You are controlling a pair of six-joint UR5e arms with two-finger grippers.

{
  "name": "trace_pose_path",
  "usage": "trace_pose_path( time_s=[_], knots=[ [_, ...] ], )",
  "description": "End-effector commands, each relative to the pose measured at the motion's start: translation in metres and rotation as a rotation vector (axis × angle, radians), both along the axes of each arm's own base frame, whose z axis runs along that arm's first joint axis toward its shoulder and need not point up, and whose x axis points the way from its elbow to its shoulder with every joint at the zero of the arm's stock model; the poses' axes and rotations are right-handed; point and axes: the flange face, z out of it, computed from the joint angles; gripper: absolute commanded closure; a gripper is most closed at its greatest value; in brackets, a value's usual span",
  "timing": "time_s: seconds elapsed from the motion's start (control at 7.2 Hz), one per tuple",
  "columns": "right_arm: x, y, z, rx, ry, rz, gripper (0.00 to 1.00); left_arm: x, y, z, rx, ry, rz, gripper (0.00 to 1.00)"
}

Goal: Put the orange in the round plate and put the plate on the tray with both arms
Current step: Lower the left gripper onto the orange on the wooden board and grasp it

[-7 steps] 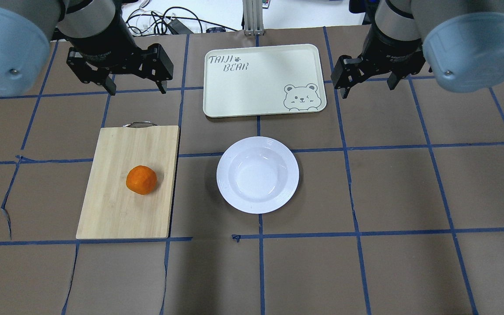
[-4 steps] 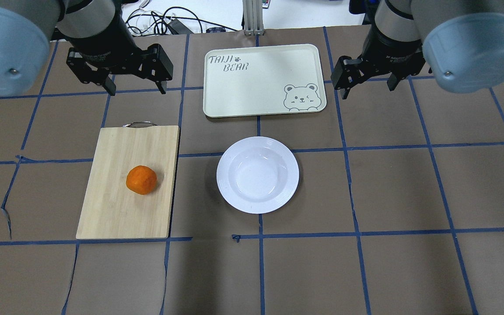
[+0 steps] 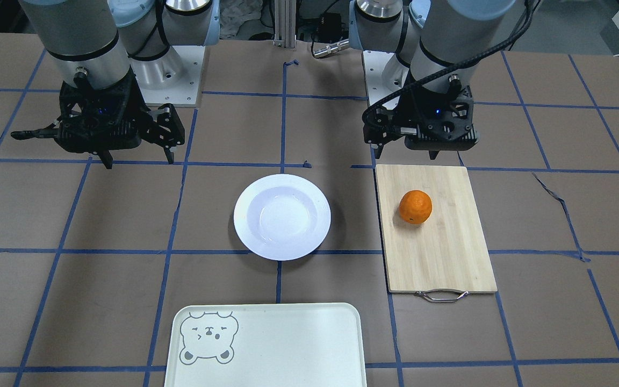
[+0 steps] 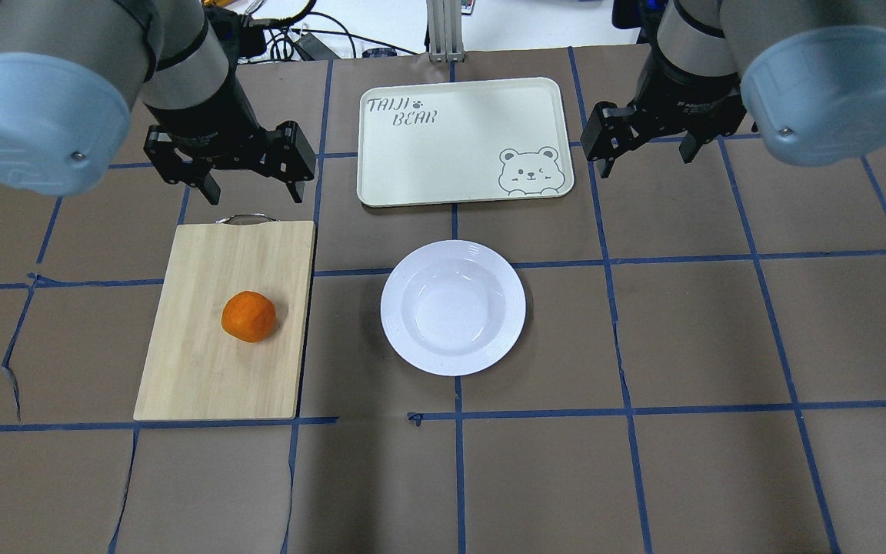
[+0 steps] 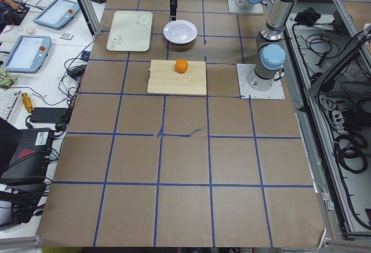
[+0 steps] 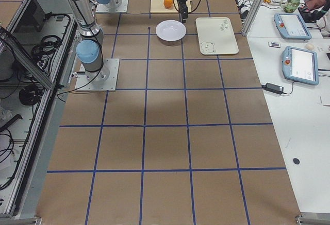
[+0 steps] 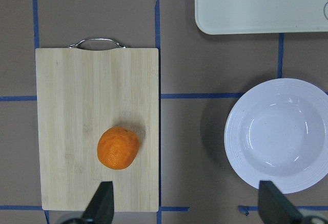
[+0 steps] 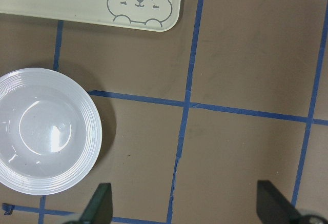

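Black left gripper (image 4: 254,192) spread wide, empty, near small round dimpled orange (image 4: 248,316): probably light, firm, rollable; best pinched across its middle.

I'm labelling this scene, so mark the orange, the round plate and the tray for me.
orange (image 4: 248,316), overhead view, middle of its skin.
round plate (image 4: 452,308), overhead view, bare deep centre.
tray (image 4: 458,158), overhead view, bare middle of its floor.

You see bright, even light from overhead. Soft shadows lie just beside the round plate (image 4: 453,308) and the orange (image 4: 248,316). Small glare spots gleam in the plate's bowl. Focus is sharp.
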Motion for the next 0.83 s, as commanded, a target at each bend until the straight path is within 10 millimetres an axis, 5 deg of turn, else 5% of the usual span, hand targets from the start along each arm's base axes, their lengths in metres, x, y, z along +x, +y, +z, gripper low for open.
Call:
trace_pose_path(
  time_s=[0.0,0.28,0.69],
  knots=[
    [0.001,0.000,-0.001,0.002,0.000,0.001,0.00,0.010,0.014,-0.077,0.065,-0.066,-0.037,0.00],
    [0.001,0.001,-0.001,0.004,0.000,0.001,0.00,0.043,0.028,-0.141,0.147,-0.124,-0.180,0.00],
    [0.001,0.001,-0.001,0.008,0.000,0.003,0.00,0.055,0.010,-0.193,0.151,-0.131,-0.333,0.00]
  ],
)
